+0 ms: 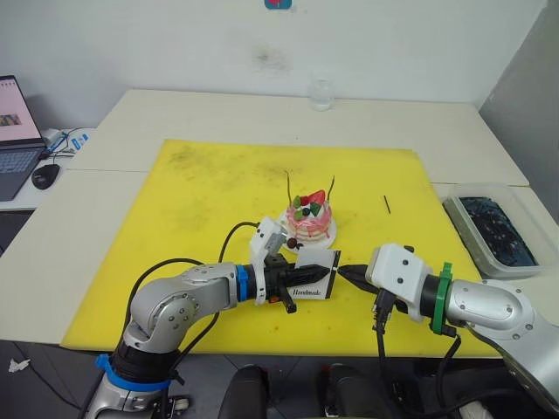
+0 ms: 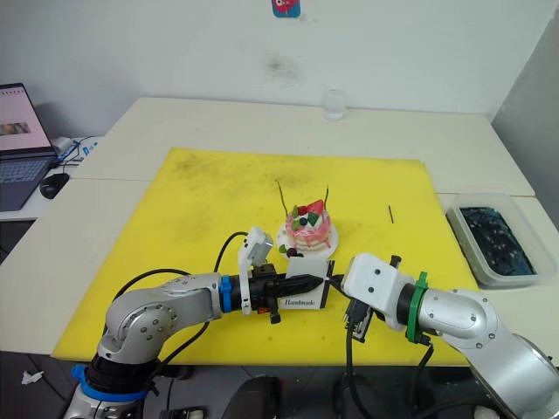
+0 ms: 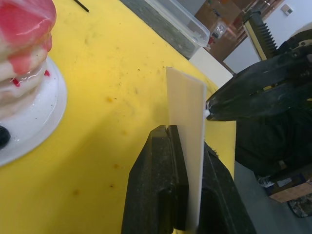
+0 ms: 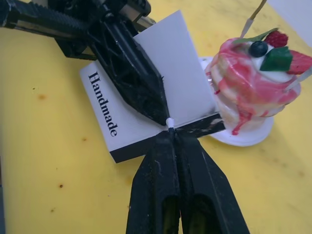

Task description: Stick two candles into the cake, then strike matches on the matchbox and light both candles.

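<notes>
A: What is the left gripper [image 1: 293, 284] doing?
B: Its two fingers are pinched on the matchbox [image 1: 316, 276], holding it up on edge over the near part of the yellow mat [image 1: 210, 188], black strip turned to the right.

A: And just past the box?
B: The right gripper [image 4: 169, 127] has its fingers pressed together on a match [image 4: 170, 122]. The white tip pokes out and touches the black strip.

A: Where is the cake [image 1: 311, 215]?
B: Just beyond the matchbox, near the middle of the mat, on its white plate [image 1: 327, 233]. Both candles [image 1: 289, 187] stand in it, one leaning left, one on the right.

A: Anything farther right?
B: A second match [image 1: 386, 204] lies on the mat, well apart from the cake. Beyond the mat's right edge sits a clear tray [image 1: 492, 231] with something dark inside.
</notes>
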Available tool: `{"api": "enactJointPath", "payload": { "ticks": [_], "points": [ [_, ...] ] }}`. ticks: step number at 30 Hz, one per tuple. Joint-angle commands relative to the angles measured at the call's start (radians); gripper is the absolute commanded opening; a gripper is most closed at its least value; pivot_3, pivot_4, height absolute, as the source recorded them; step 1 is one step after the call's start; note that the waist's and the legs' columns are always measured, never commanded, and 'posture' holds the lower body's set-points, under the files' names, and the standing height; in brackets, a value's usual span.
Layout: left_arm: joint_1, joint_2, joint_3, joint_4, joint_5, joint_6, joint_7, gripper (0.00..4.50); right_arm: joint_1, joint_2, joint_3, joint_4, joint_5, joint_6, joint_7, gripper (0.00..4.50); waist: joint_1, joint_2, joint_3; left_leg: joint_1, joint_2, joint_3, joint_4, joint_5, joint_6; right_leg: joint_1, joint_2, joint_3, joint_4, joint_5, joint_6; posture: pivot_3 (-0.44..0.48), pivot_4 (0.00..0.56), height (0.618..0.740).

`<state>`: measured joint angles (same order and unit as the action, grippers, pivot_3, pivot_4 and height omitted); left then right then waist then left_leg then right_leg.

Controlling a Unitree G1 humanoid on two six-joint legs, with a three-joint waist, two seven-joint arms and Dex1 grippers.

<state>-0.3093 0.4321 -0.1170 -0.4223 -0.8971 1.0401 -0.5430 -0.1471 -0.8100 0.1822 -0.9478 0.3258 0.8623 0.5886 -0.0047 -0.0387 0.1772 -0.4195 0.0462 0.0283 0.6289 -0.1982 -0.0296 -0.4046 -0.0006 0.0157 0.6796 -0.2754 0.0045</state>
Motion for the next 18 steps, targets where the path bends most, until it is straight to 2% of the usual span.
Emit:
{"api": "enactJointPath", "payload": {
  "ticks": [1, 18],
  "points": [
    [-0.013, -0.007, 0.015, -0.021, -0.016, -0.002, -0.009, 0.0, -0.012, -0.007, -0.002, -0.005, -0.022, -0.006, -0.011, 0.03, 0.0, 0.0, 0.0, 0.0, 0.0, 0.0, 0.0, 0.0, 0.0, 0.0, 0.0, 0.0, 0.0, 0.0, 0.0, 0.0, 0.15, 0.74],
    [0.004, -0.009, 0.013, -0.038, -0.017, -0.006, -0.006, 0.0, -0.013, 0.018, 0.015, 0.019, -0.051, -0.002, -0.035, 0.03, 0.0, 0.0, 0.0, 0.0, 0.0, 0.0, 0.0, 0.0, 0.0, 0.0, 0.0, 0.0, 0.0, 0.0, 0.0, 0.0, 0.15, 0.74]
  ]
}}
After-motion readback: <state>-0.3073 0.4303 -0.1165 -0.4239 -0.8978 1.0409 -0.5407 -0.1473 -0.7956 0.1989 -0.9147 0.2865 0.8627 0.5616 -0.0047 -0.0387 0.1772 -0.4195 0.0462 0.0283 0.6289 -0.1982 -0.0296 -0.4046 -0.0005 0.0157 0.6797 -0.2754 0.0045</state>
